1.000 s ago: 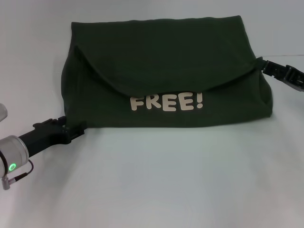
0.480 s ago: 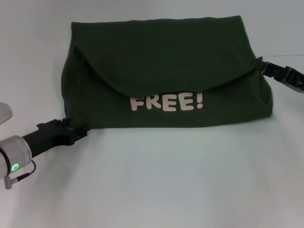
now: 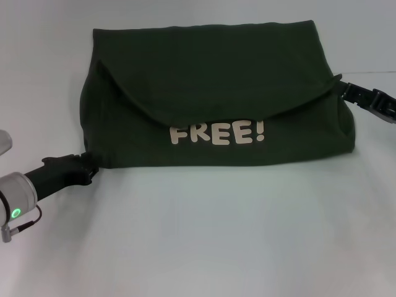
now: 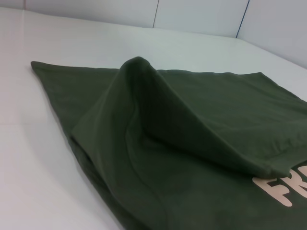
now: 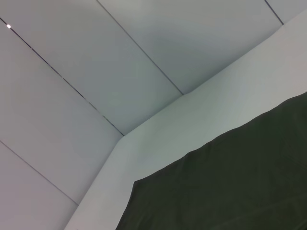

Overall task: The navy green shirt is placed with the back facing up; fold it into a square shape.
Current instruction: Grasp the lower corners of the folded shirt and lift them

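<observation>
The left gripper meets the near left corner of the shirt, and its fingertips are too dark against the cloth to tell whether they pinch it or only touch. The right gripper has its tip hidden behind the shirt's right edge — the arm itself runs off the picture's side. The left wrist view cuts the white lettering after its first letters, and the right wrist view shows only one corner of cloth.
</observation>
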Robot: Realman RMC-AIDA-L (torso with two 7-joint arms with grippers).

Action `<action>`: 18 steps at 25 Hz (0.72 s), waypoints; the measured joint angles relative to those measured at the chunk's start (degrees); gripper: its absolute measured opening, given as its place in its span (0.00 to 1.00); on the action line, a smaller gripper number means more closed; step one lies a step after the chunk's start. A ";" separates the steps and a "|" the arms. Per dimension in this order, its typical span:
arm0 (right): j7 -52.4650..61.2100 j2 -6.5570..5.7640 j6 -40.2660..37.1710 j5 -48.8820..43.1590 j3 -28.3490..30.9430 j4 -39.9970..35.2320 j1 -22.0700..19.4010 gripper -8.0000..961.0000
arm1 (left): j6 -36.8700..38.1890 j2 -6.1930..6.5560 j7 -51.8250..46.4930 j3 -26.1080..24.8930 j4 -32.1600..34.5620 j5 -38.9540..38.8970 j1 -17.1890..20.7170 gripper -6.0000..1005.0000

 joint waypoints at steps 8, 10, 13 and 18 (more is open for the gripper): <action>0.00 0.01 -0.16 -0.10 0.00 -0.12 -0.11 0.61 | -1.40 0.06 -0.28 0.61 0.02 1.30 -0.34 0.06; 0.00 0.01 -0.21 -0.10 0.00 -0.16 -0.11 0.61 | -1.11 0.08 -0.73 0.61 0.41 1.34 -0.33 0.04; 0.00 -0.06 -0.23 -0.21 -0.15 -0.21 -0.10 0.61 | 0.32 0.10 -1.94 0.59 1.59 1.39 0.12 0.02; 2.24 -1.03 0.60 -2.40 -1.06 -0.36 -0.08 0.61 | 5.21 0.19 -4.72 0.36 4.93 1.49 1.85 0.00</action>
